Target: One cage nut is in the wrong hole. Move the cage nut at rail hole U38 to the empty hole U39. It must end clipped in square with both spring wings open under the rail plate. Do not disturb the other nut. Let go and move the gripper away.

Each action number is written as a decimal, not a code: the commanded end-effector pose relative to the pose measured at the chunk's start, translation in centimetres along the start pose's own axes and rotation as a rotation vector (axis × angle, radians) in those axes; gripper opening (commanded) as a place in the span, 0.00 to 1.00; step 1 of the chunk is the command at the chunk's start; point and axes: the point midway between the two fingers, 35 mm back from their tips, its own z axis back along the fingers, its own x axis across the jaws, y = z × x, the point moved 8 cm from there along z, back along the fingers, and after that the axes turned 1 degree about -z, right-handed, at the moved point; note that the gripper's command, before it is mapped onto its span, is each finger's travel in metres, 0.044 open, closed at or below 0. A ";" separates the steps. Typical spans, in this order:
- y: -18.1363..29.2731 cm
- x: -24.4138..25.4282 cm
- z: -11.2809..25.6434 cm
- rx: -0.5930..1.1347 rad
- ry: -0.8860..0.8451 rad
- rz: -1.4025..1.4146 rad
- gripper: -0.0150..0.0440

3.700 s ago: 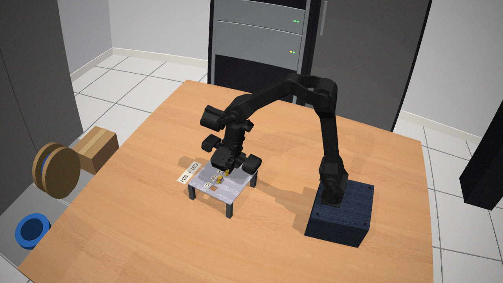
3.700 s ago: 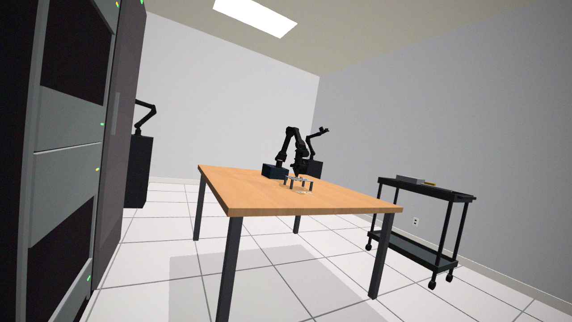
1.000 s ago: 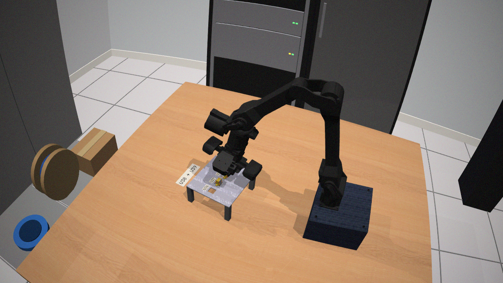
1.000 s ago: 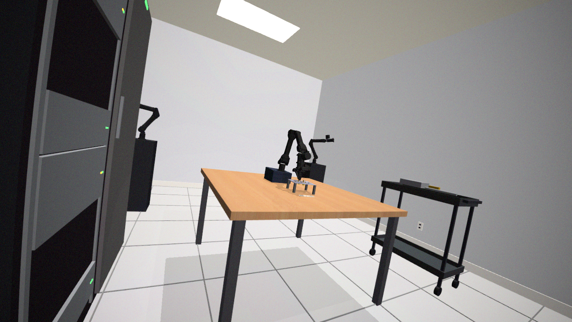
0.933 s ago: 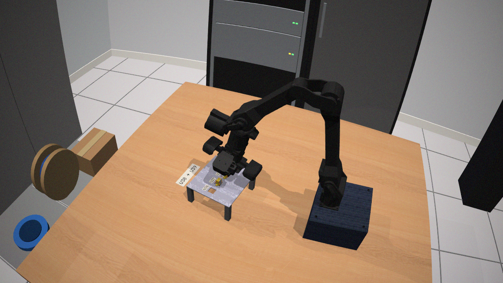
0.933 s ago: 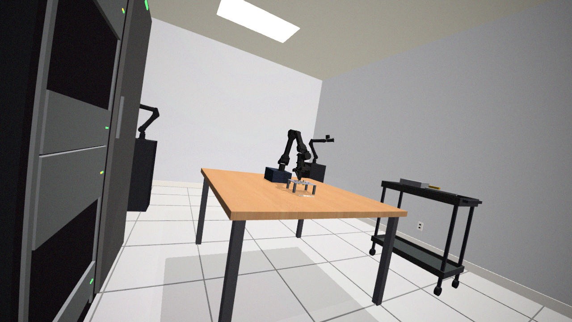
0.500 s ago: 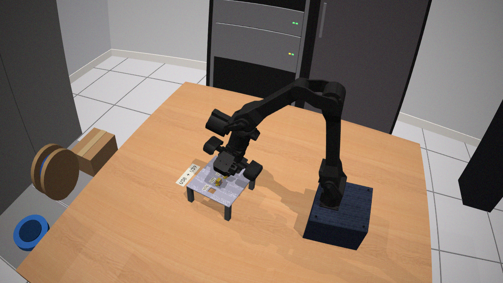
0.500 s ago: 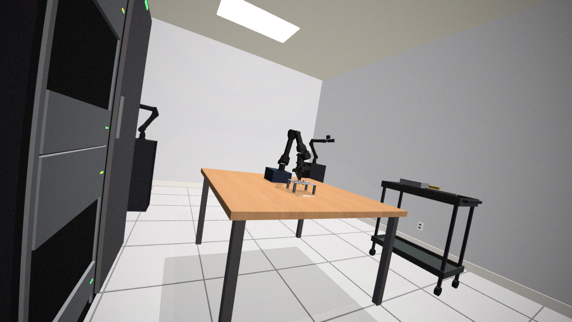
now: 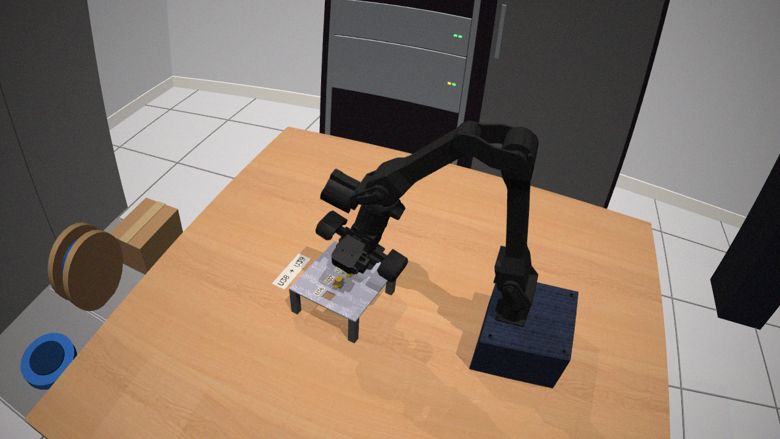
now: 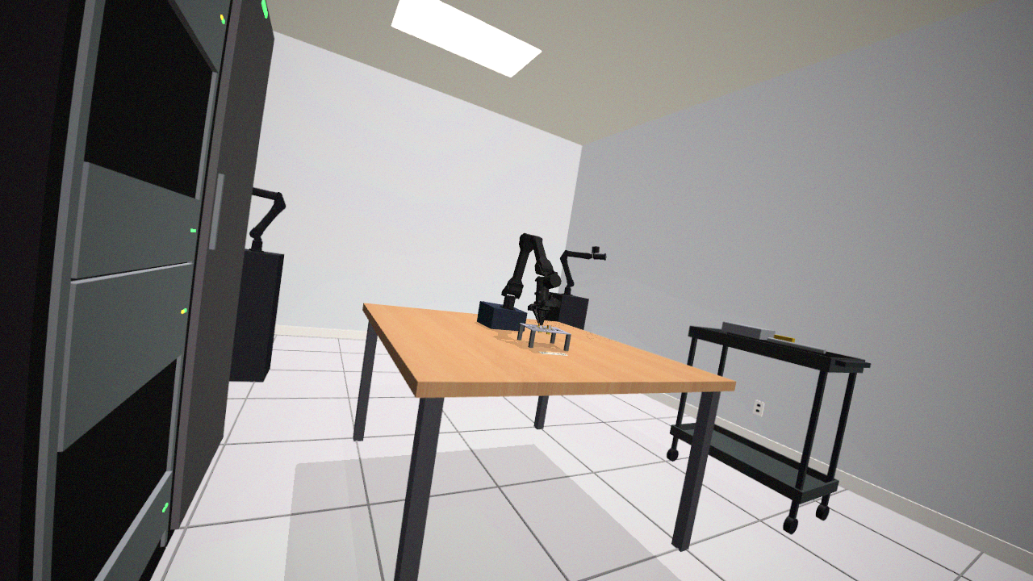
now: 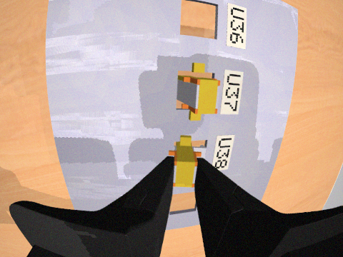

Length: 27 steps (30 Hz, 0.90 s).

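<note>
We read U36, U37 and U38 on small labels on the rail plate (image 9: 359, 303) (image 10: 546, 329) (image 11: 103, 89), and "U38 → U39" on a white card (image 9: 290, 271) (image 10: 553, 353) lying on the worktop (image 9: 261, 360) (image 10: 462, 361) beside it. We see no brand we can read.

Our gripper (image 9: 357, 267) (image 10: 541, 324) (image 11: 184, 164) is closed on the yellow cage nut (image 11: 186, 168) at U38, a finger on either side. We cannot tell how its spring wings sit under the plate. The other cage nut (image 9: 338, 281) (image 11: 207, 96) stands at U37, just beside the held one and apart from the fingers. Past the held nut, away from U37, an open square hole (image 11: 183, 203) shows between the fingers; the U36 hole (image 9: 329, 296) (image 11: 199, 19) is open too.

The plate stands on short dark legs, well in from every worktop edge, with bare wood between it and the navy base block (image 9: 567, 327) (image 10: 491, 315). That block sits toward the worktop edge opposite the cable spool (image 9: 92, 270).

The worktop is light wood grain on dark legs over white floor tiles. A server rack (image 9: 400, 71) (image 10: 130, 238) stands beyond one edge, and a black cart (image 10: 809, 353) near another.
</note>
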 end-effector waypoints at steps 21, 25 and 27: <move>0.0 0.4 0.2 0.002 0.041 -0.004 0.31; 0.0 0.4 0.2 0.002 0.044 -0.004 0.31; 0.0 0.5 0.2 0.002 0.047 -0.004 0.31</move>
